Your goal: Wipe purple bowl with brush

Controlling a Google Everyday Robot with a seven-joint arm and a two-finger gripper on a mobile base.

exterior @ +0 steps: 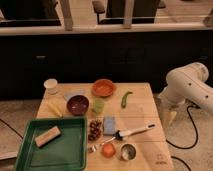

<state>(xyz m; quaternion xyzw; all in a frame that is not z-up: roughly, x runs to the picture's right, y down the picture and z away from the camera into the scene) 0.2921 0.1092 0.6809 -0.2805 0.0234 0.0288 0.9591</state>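
The purple bowl [78,105] sits upright on the wooden table [142,112], left of centre. The brush [133,132] lies flat near the table's front right, its white handle pointing right and its dark head toward the left. My gripper [170,116] hangs down off the table's right edge, on the white arm [187,85]. It is apart from the brush and far from the bowl, and it holds nothing that I can see.
An orange bowl [103,88], a white cup [50,85], a green cup [98,105] and a green pepper [126,98] stand around the bowl. A green tray [30,150] holds a wooden block [47,136]. Grapes [94,129], a blue sponge [109,125] and a metal cup [128,151] lie near the brush.
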